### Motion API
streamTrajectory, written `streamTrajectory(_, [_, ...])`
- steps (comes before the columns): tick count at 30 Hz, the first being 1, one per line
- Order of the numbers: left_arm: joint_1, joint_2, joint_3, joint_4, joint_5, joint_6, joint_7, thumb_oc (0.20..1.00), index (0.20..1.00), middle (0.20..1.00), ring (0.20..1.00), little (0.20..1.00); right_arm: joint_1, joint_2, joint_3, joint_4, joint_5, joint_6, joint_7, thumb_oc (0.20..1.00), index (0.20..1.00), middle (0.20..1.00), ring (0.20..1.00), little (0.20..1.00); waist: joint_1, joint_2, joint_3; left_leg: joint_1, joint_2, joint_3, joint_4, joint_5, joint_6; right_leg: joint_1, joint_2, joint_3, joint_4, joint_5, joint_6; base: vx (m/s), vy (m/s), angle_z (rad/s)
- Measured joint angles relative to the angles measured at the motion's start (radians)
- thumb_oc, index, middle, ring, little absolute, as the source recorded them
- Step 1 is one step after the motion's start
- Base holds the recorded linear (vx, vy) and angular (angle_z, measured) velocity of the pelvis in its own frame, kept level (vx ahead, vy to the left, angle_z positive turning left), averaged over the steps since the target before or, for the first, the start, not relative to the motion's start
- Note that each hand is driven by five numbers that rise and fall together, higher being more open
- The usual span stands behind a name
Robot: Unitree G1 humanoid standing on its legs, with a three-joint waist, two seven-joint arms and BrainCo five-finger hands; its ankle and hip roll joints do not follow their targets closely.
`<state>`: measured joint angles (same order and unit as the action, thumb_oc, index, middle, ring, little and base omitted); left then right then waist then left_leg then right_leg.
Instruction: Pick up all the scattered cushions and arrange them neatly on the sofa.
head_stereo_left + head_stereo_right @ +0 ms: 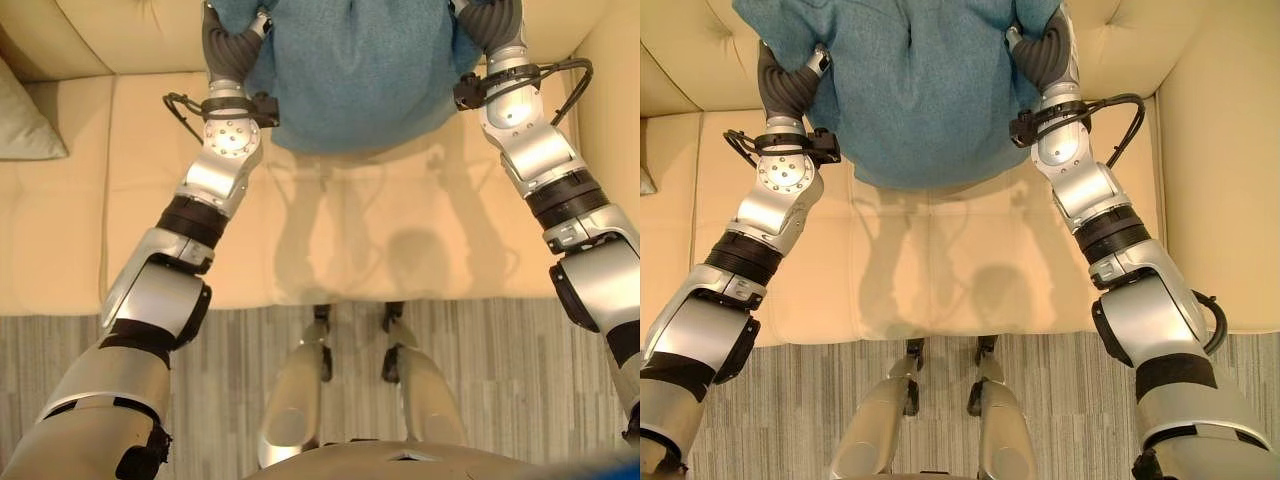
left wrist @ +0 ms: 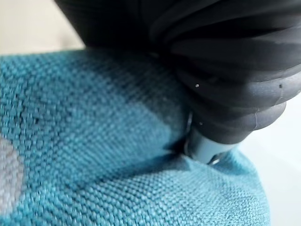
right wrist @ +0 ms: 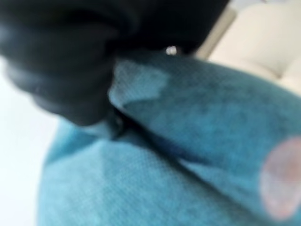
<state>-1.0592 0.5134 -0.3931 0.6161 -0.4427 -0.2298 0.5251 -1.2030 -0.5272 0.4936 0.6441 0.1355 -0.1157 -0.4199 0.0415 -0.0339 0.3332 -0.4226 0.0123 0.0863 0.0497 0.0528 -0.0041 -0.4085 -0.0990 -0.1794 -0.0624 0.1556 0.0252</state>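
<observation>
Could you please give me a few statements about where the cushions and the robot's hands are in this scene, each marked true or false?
1. The teal woven fabric cushion is held between both arms over the cream leather sofa. True.
2. The teal cushion lies on the grey striped carpet. False: it is up over the sofa seat, against the backrest.
3. The left hand is at the cushion's left edge and the right hand at its right edge. True.
4. A pale grey-beige cushion rests at the sofa's left end. True.
5. The sofa is dark brown. False: it is cream.
</observation>
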Motion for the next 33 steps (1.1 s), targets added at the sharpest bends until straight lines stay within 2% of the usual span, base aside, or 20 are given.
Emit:
streamTrajectory(1, [0.0,-0.004,0.0,0.0,-0.01,0.0,-0.001,0.2,0.2,0.2,0.2,0.2,0.0,0.004,0.005,0.014,0.0,0.0,-0.002,0.2,0.2,0.2,0.2,0.2,-0.003,-0.002,0.003,-0.022,-0.003,-0.002,0.035,-0.002,-0.003,-0.002,-0.006,0.001,0.0,0.001,-0.001,-0.03,0.033,0.17])
streamTrajectory(2, [0.0,-0.001,-0.003,0.0,-0.014,-0.002,-0.003,0.2,0.2,0.2,0.2,0.2,0.0,0.013,0.004,0.027,0.002,0.0,-0.005,0.2,0.2,0.2,0.2,0.2,-0.007,-0.009,0.009,-0.072,-0.009,-0.005,0.127,-0.018,-0.025,-0.002,-0.016,0.005,0.0,0.003,-0.004,-0.03,0.032,0.19])
streamTrajectory(3, [0.0,0.005,-0.006,-0.002,-0.016,-0.02,-0.003,0.2,0.2,0.2,0.2,0.2,0.001,0.016,-0.01,0.032,0.003,-0.001,-0.009,0.2,0.2,0.2,0.2,0.2,-0.008,-0.033,0.024,-0.139,-0.021,-0.026,0.185,-0.038,-0.023,-0.005,-0.034,0.025,0.003,0.005,-0.005,-0.03,0.036,0.01])
streamTrajectory(4, [0.004,0.009,-0.01,-0.002,-0.017,-0.028,-0.003,0.2,0.2,0.2,0.2,0.2,0.0,0.01,-0.015,0.029,0.003,-0.002,-0.009,0.2,0.2,0.2,0.2,0.2,-0.003,-0.019,0.024,-0.115,-0.005,-0.049,0.029,0.04,-0.014,-0.008,-0.019,0.026,0.004,0.001,0.001,-0.01,0.022,-0.37])
streamTrajectory(5, [0.001,0.013,-0.009,-0.002,-0.017,-0.041,-0.003,0.2,0.2,0.2,0.2,0.2,-0.003,0.008,-0.01,0.022,0.001,-0.002,-0.009,0.2,0.2,0.2,0.2,0.2,0.004,0.008,0.022,-0.107,0.04,-0.055,-0.032,0.125,-0.015,-0.015,0.013,0.032,0.014,-0.02,0.023,-0.03,0.039,-0.44])
streamTrajectory(8, [-0.025,0.013,-0.037,0.001,-0.017,-0.06,-0.004,0.2,0.2,0.2,0.2,0.2,-0.007,0.002,-0.015,0.025,0.0,-0.007,-0.015,0.2,0.2,0.2,0.2,0.2,-0.021,0.01,0.026,-0.12,0.016,-0.065,-0.046,0.131,-0.008,-0.069,-0.014,0.03,0.077,-0.035,0.042,-0.01,0.021,-0.1])
streamTrajectory(13, [-0.035,0.017,-0.05,0.021,-0.016,-0.059,-0.004,0.2,0.2,0.2,0.2,0.2,-0.022,0.007,-0.018,0.064,-0.002,-0.015,-0.018,0.2,0.2,0.2,0.2,0.2,-0.026,0.01,0.026,-0.12,-0.009,-0.065,-0.047,0.129,-0.01,-0.075,-0.04,0.03,0.086,-0.048,0.063,0.0,0.0,0.0])
streamTrajectory(14, [-0.055,0.025,-0.08,0.05,-0.015,-0.058,-0.004,0.272,0.272,0.272,0.272,0.272,-0.038,0.004,-0.005,0.095,-0.005,-0.017,-0.02,0.2,0.2,0.2,0.2,0.2,-0.026,0.01,0.026,-0.12,-0.009,-0.066,-0.048,0.128,-0.012,-0.078,-0.04,0.03,0.09,-0.047,0.063,0.0,0.0,0.0])
streamTrajectory(15, [-0.076,0.037,-0.106,0.07,-0.014,-0.057,-0.005,0.658,0.658,0.658,0.658,0.658,-0.06,0.007,0.011,0.126,-0.005,-0.017,-0.02,0.385,0.385,0.385,0.385,0.385,-0.025,0.01,0.026,-0.122,-0.009,-0.066,-0.048,0.127,-0.014,-0.084,-0.04,0.031,0.096,-0.047,0.063,-0.01,0.013,-0.04])
streamTrajectory(16, [-0.099,0.044,-0.12,0.093,-0.013,-0.056,-0.004,1.0,1.0,1.0,1.0,1.0,-0.088,0.011,0.025,0.164,-0.018,-0.016,-0.026,0.592,0.592,0.592,0.592,0.592,-0.026,0.011,0.025,-0.125,-0.009,-0.065,-0.048,0.123,-0.019,-0.09,-0.041,0.032,0.101,-0.047,0.063,-0.01,0.015,-0.06])
streamTrajectory(17, [-0.128,0.043,-0.12,0.127,-0.009,-0.055,-0.004,1.0,1.0,1.0,1.0,1.0,-0.121,0.014,0.04,0.203,-0.033,-0.013,-0.028,1.0,1.0,1.0,1.0,1.0,-0.026,0.011,0.025,-0.129,-0.009,-0.065,-0.048,0.123,-0.019,-0.097,-0.041,0.033,0.105,-0.047,0.063,0.0,0.01,-0.05])
streamTrajectory(22, [-0.236,0.041,-0.128,0.208,-0.007,-0.033,-0.001,1.0,1.0,1.0,1.0,1.0,-0.211,0.019,0.066,0.305,-0.043,0.008,-0.057,1.0,1.0,1.0,1.0,1.0,-0.021,0.012,0.025,-0.155,-0.008,-0.067,-0.047,0.138,-0.012,-0.126,-0.041,0.032,0.112,-0.044,0.061,0.0,0.0,0.0])
streamTrajectory(28, [-0.405,0.042,-0.207,0.396,-0.008,-0.012,-0.004,1.0,1.0,1.0,1.0,1.0,-0.358,0.017,0.204,0.513,-0.041,0.038,-0.052,1.0,1.0,1.0,1.0,1.0,0.001,0.012,0.025,-0.155,-0.008,-0.072,-0.047,0.14,-0.011,-0.118,-0.039,0.026,0.102,-0.044,0.061,0.0,0.0,0.01])
streamTrajectory(33, [-0.471,0.06,-0.229,0.432,-0.008,-0.01,-0.022,1.0,1.0,1.0,1.0,1.0,-0.385,-0.002,0.227,0.541,-0.041,0.057,-0.035,1.0,1.0,1.0,1.0,1.0,0.009,0.014,0.024,-0.153,-0.009,-0.095,-0.045,0.14,-0.011,-0.095,-0.033,0.005,0.082,-0.043,0.061,0.03,0.011,0.11])
